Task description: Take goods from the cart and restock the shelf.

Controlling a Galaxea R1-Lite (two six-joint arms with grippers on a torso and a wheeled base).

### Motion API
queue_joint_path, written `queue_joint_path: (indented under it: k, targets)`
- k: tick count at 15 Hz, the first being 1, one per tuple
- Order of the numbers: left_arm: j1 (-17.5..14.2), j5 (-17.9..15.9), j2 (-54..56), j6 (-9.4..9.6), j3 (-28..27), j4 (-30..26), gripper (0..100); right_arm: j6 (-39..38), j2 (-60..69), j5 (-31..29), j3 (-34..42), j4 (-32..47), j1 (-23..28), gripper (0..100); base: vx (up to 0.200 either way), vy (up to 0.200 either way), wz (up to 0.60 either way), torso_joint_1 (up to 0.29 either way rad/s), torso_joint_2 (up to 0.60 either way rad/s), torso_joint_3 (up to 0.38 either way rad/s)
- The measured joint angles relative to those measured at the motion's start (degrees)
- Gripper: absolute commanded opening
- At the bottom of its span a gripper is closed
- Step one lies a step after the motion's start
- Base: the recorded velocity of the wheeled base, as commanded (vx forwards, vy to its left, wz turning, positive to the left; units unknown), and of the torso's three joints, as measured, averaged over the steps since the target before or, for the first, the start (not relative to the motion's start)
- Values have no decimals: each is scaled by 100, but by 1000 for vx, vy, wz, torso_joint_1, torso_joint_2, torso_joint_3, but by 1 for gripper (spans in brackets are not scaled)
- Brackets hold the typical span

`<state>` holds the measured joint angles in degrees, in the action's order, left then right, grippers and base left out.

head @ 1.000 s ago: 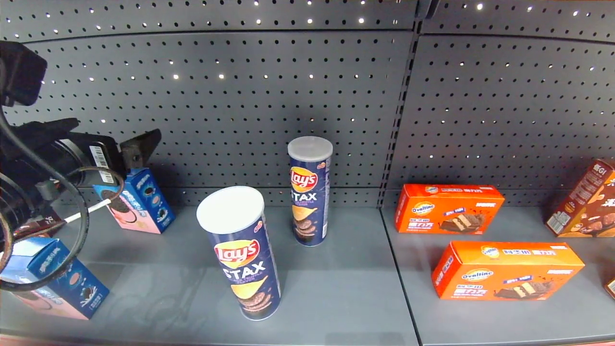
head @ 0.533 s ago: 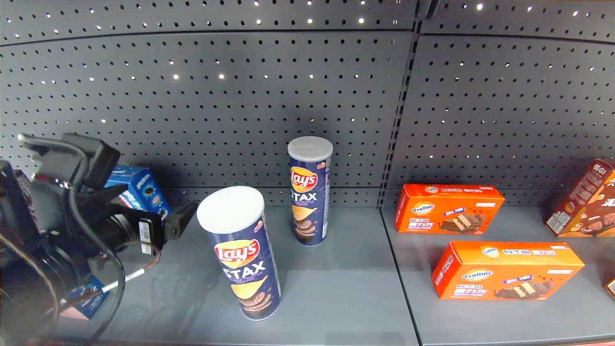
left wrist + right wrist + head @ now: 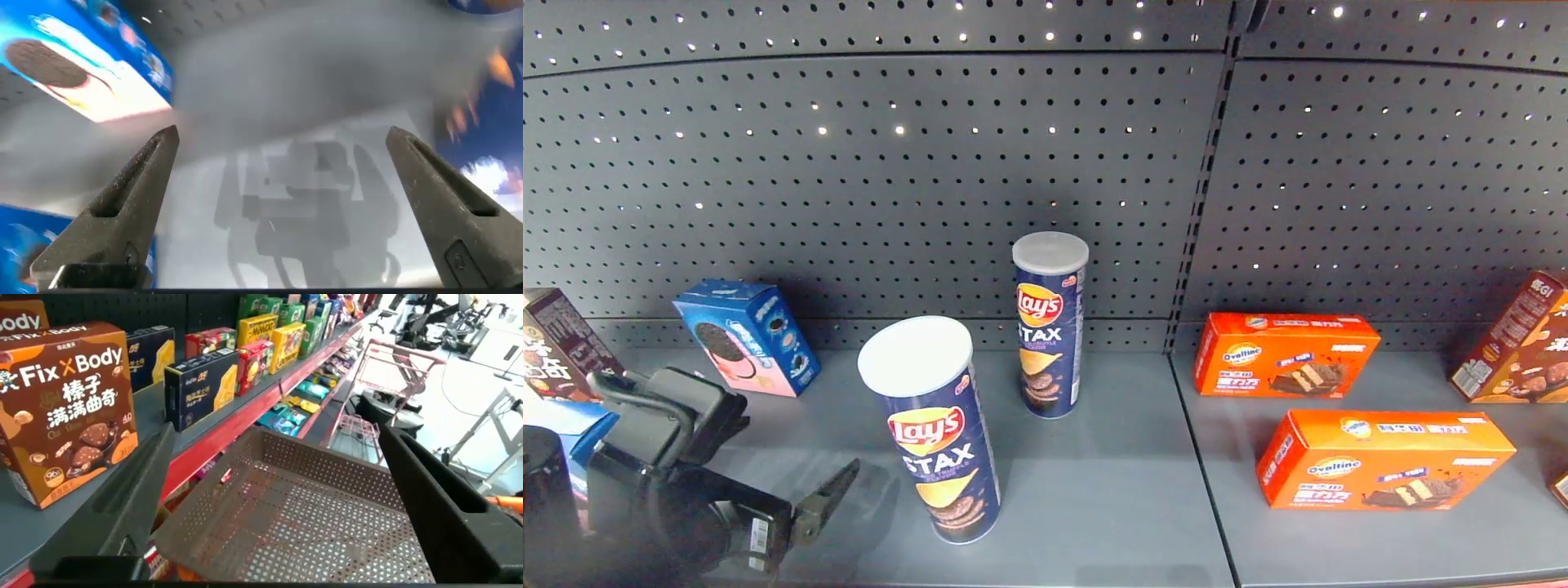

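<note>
The left claw (image 3: 282,140) is spread wide and empty, low over the shelf (image 3: 1094,490) near its front edge. It sits beside the nearer crisp tube (image 3: 935,429) without touching it, and the blue cookie box (image 3: 747,336) stands farther back. The right claw (image 3: 278,433) gapes empty above the cart basket (image 3: 310,510). Bare shelf lies between the tube and the nearer orange box (image 3: 1380,457).

Fingers (image 3: 122,506) spread wide, perforated cart basket (image 3: 315,518) beyond.
</note>
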<state>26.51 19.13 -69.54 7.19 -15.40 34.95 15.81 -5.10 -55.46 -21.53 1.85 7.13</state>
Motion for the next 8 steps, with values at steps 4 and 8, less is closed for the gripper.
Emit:
queue_joint_path:
  k: [4, 8]
  targets:
    - [127, -13, -48, 20, 66, 30, 100, -5, -2, 17, 9, 0, -2, 100, 0, 0, 0, 0, 0, 0]
    - [177, -16, -202, 30, 41, 40, 100, -9, -5, 26, 9, 0, -5, 100, 0, 0, 0, 0, 0, 0]
